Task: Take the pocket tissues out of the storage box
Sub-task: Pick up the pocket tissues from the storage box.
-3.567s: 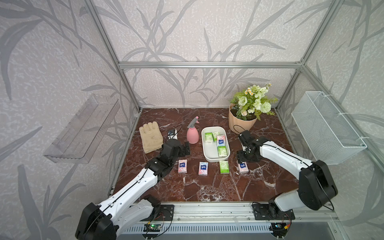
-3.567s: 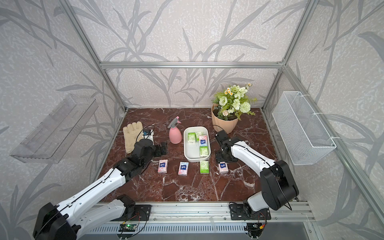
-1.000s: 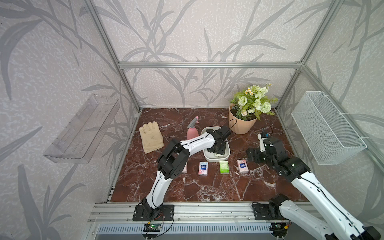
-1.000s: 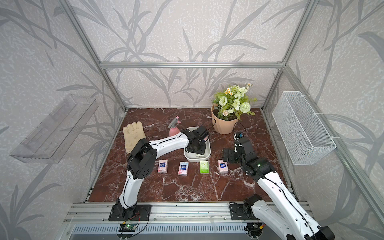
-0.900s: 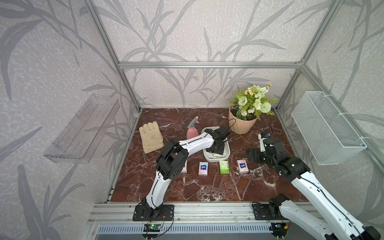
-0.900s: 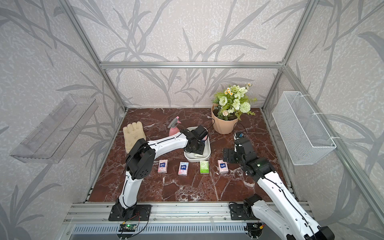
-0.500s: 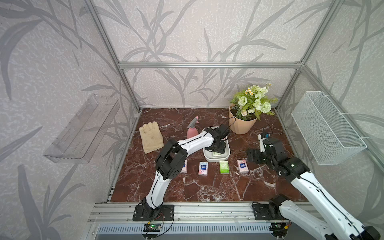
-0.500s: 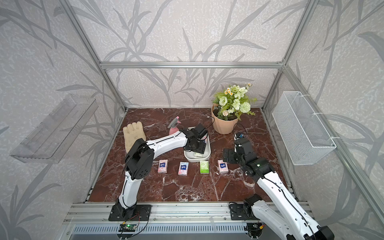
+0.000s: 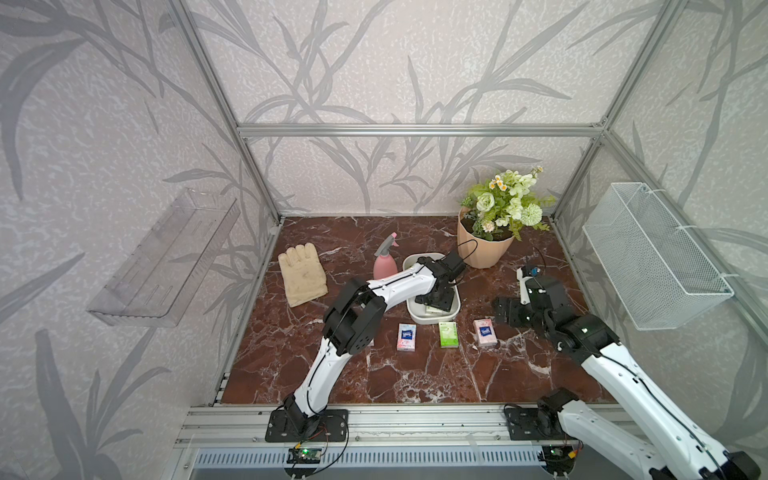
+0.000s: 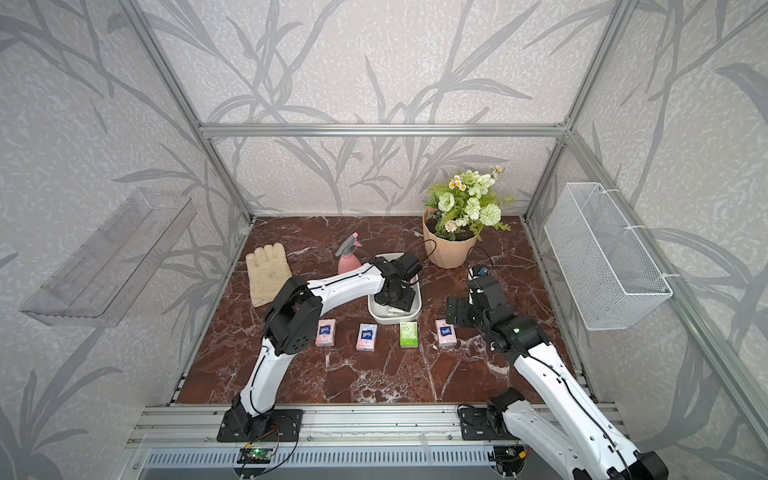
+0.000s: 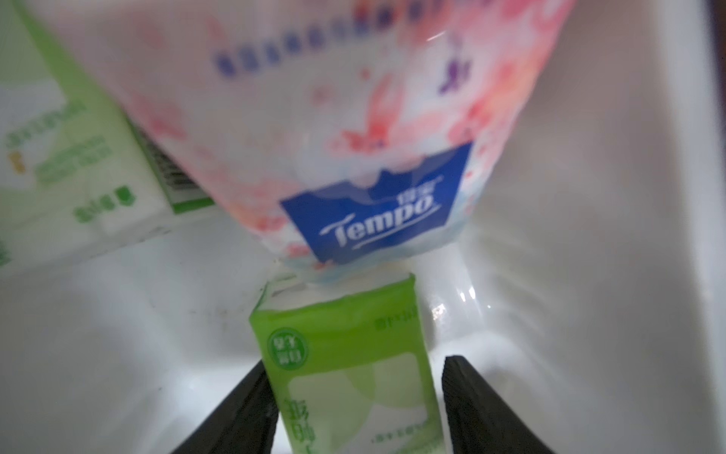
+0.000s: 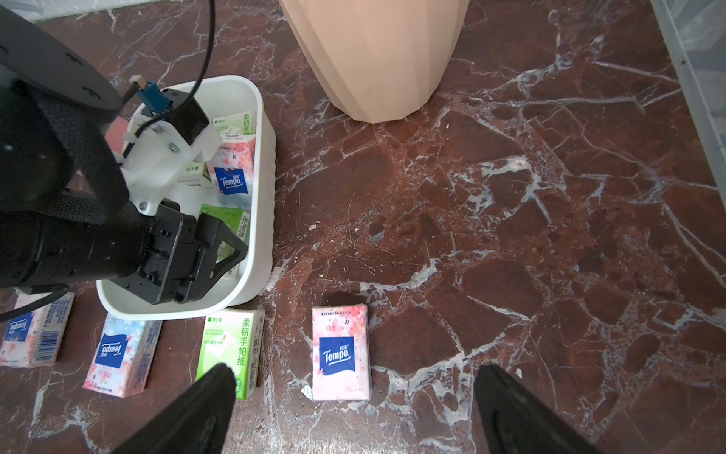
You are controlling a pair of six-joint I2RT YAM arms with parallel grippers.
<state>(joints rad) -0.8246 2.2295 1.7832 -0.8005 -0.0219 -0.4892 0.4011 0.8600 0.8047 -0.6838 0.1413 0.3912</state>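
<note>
The white storage box (image 9: 415,321) (image 10: 385,319) holds several pocket tissues. My left gripper (image 9: 434,306) (image 11: 355,361) reaches down into it, open, straddling a green packet (image 11: 345,353). One finger touches that packet and the other stands a little off it. Beyond it lie a pink packet (image 11: 334,137) (image 12: 231,173) and another green one (image 11: 59,157). On the marble before the box lies a row of packets: pink (image 10: 325,332), pink (image 9: 406,337), green (image 9: 449,334), pink (image 9: 485,332) (image 12: 341,353). My right gripper (image 9: 503,311) (image 12: 355,371) hovers open, empty, by the last pink one.
A peach flower pot (image 9: 484,249) stands just behind and right of the box. A pink spray bottle (image 9: 384,264) stands at the box's left, with a beige glove (image 9: 302,274) farther left. A wire basket (image 9: 652,257) hangs on the right wall and a clear shelf (image 9: 166,257) on the left wall.
Since the oldest frames the left arm has swung into the box and the right arm has drawn back to the right. Over the last second the left gripper edged toward the box's near end.
</note>
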